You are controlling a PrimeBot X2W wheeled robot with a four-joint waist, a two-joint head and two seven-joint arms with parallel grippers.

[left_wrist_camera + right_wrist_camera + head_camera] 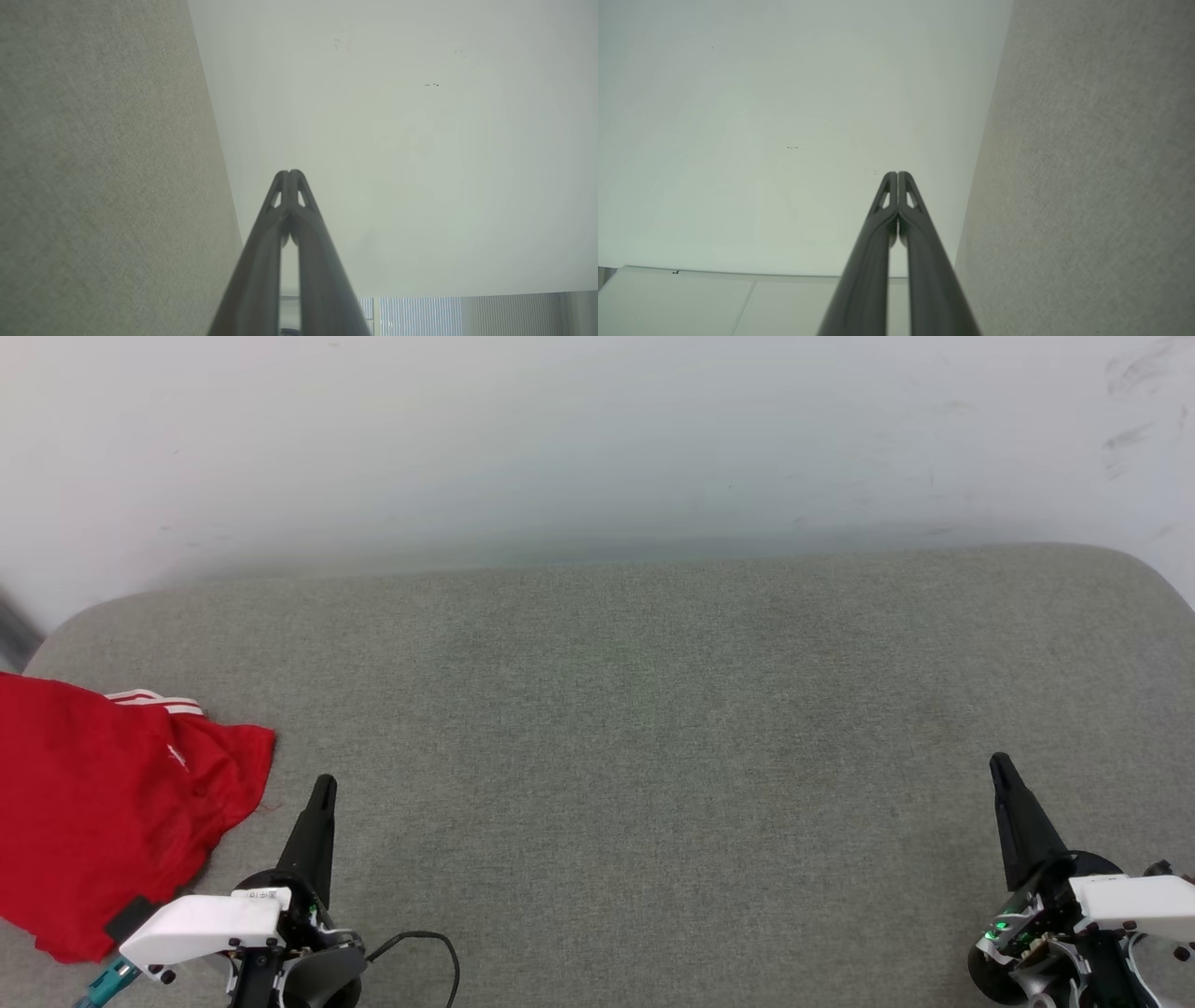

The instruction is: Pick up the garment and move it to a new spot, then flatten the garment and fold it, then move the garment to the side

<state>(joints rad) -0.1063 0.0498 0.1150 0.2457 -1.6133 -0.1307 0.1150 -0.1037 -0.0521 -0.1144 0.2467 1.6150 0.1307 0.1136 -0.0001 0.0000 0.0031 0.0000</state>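
Head view gives me the garment (103,812) as a crumpled red heap with a bit of striped trim, lying at the left edge of the grey padded surface (635,728). My left gripper (323,786) sits just beside its right edge, not touching it, fingers pressed together on nothing. My right gripper (999,765) is well apart at the far right (also clenched and empty). Both wrist views show fingertips meeting against the pale wall (397,140).
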